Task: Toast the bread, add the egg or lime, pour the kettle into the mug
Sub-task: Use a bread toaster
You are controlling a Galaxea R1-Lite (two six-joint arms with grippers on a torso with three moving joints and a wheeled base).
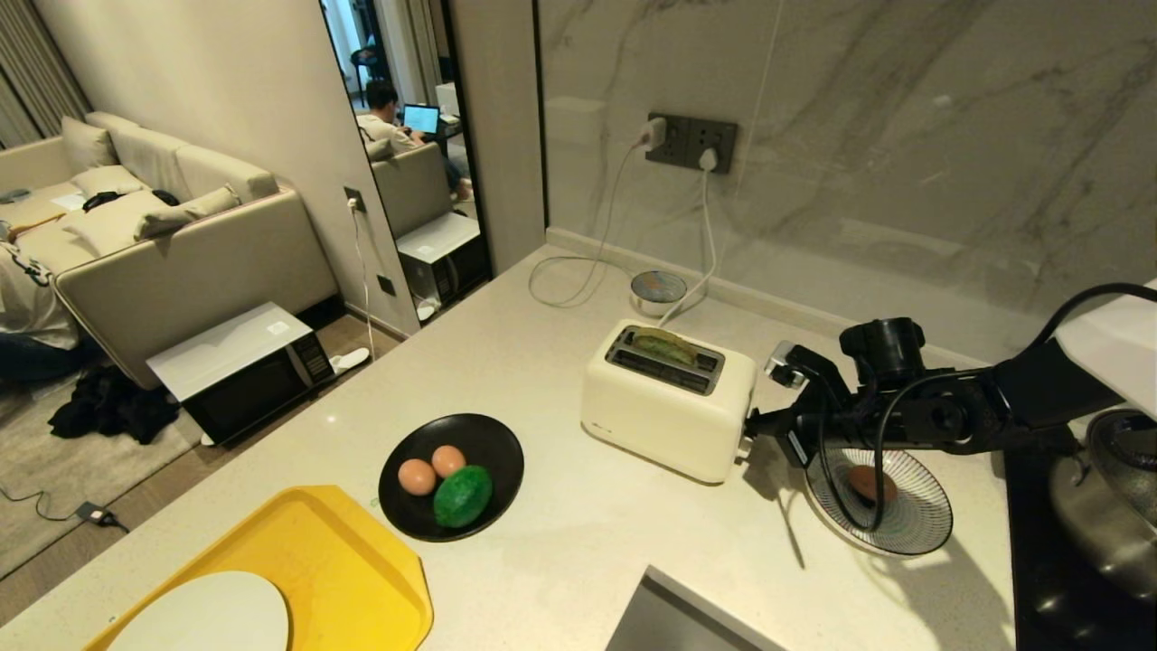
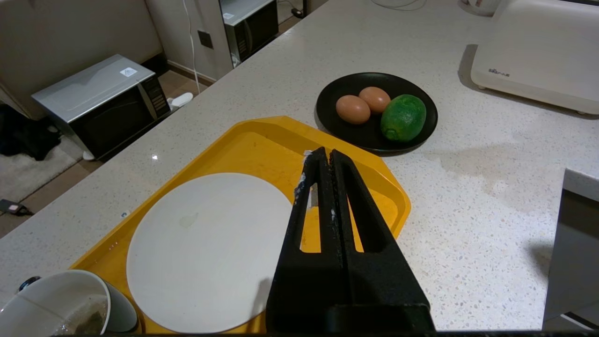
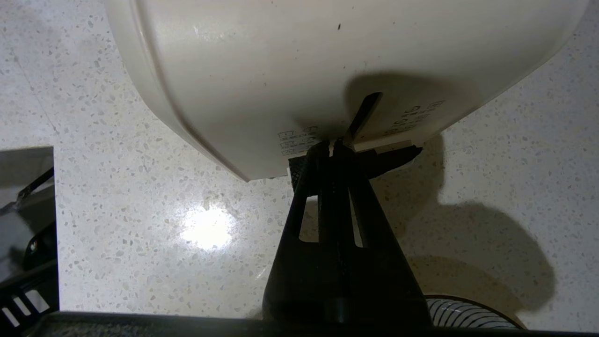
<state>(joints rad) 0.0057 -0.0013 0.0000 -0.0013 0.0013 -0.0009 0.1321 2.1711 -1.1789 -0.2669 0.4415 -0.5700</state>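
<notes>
Black right gripper, jaws closed, presses its tips against the toaster's end; left gripper, also closed, hangs well away from the toaster.

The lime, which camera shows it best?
The left wrist view: the lime lies close and unobstructed in the black dish, beside two eggs. The head view shows the lime smaller, farther off. The right wrist view misses it, showing only the toaster up close.

Dim overhead light, hard shadows, glare spot on countertop (edges bowed).
</notes>
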